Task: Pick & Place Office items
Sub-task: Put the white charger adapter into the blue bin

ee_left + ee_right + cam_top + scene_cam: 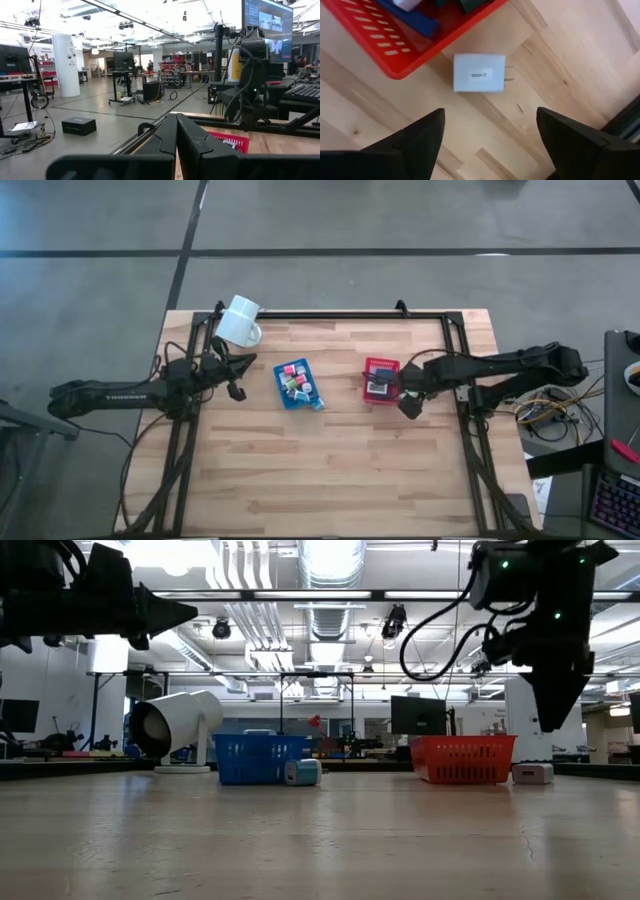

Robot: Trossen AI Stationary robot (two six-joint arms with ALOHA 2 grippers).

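A: Right arm pose?
B: Extended from the table's right edge, wrist pointing down; right gripper (490, 135) hangs with fingers spread wide, grasping nothing. A white block (479, 73) lies on the wood directly beneath, just beside the red tray (381, 381).

A: Left arm?
B: Raised level at the left side, near the white mug (240, 321); left gripper (176, 131) clenched, empty.

A: Other items?
B: Small coloured blocks (295, 381) fill the blue tray (283, 398)
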